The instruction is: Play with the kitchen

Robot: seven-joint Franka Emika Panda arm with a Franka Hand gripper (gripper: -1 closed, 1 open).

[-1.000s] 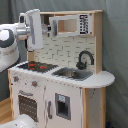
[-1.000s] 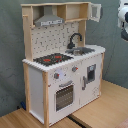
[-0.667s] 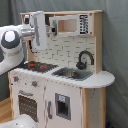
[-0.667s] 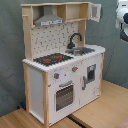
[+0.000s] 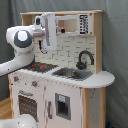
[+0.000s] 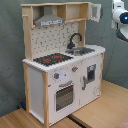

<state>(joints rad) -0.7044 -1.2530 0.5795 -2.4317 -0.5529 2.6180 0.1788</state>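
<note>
Change noted in the arm (image 5: 22,42) only. In the first exterior view it has swung in from the first exterior view's left edge — its white round joint, earlier half out of view, now sits well inside the picture, beside the kitchen (image 5: 65,85) and above the stovetop (image 5: 42,66). Its upper link now stands across the microwave corner. In the second exterior view the arm's white housing (image 6: 121,17) at the second exterior view's right edge has shifted slightly — more of it shows.
</note>
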